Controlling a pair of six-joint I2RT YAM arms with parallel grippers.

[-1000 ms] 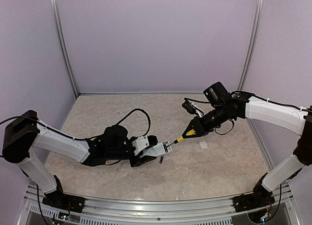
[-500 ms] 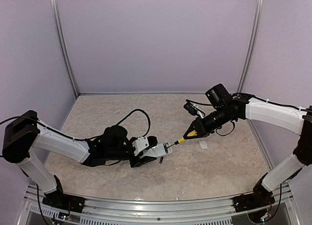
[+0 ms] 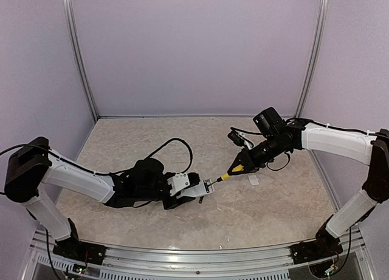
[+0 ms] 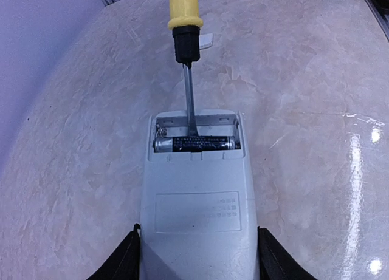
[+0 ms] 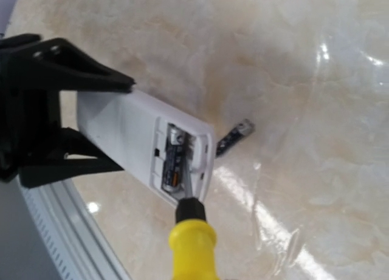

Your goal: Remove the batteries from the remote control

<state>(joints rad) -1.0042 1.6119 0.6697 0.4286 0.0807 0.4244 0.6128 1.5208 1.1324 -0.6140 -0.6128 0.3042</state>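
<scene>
Left claw [image 3: 185,191] clamped on remote [image 4: 197,213], its open compartment [image 4: 209,123] at the end away from the claw. Right claw [image 3: 243,163] grips screwdriver [image 5: 193,246], tip inside compartment touching battery [image 4: 194,144]. Second battery [image 5: 234,136] lies on bench [image 3: 243,213] just beside remote's far end.

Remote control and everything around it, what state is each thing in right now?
remote control: compartment open, gripped by left gripper.
seated battery: in the compartment.
loose battery: out, lying on table.
screwdriver: held by right gripper, tip in compartment.
cover: off, on table.
</scene>
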